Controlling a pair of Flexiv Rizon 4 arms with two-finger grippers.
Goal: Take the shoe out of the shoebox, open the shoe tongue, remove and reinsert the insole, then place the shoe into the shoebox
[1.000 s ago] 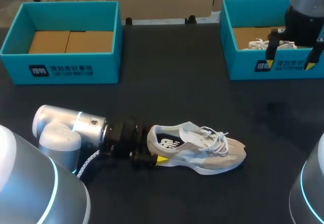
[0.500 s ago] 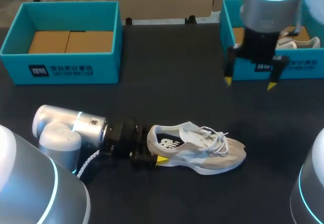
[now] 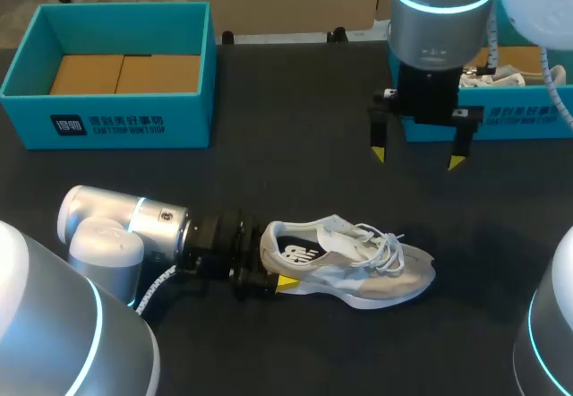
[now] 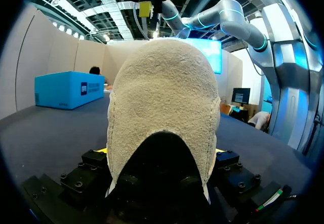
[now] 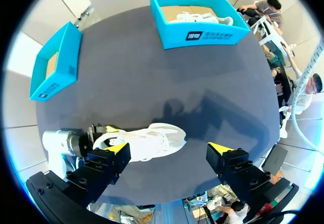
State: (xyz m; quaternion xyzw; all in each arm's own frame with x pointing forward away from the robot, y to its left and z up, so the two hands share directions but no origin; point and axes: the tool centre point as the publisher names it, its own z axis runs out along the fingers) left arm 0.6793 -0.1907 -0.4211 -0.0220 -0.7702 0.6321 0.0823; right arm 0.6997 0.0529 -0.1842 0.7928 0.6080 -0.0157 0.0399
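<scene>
Gripping the shoe (image 3: 349, 262) at its heel with the left gripper (image 3: 276, 269) (upright on its sole); hovering the right gripper (image 3: 417, 157) beyond the shoe, fingers spread, empty.

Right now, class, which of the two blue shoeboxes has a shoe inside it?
The right-hand shoebox: a white laced shoe lies inside it. The left-hand shoebox shows only its brown cardboard bottom.

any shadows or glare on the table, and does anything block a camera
Right wrist view: a dark shadow lies on the table next to the shoe. Left wrist view: the shoe fills the middle and hides what is ahead. Head view: no glare on the table.
</scene>
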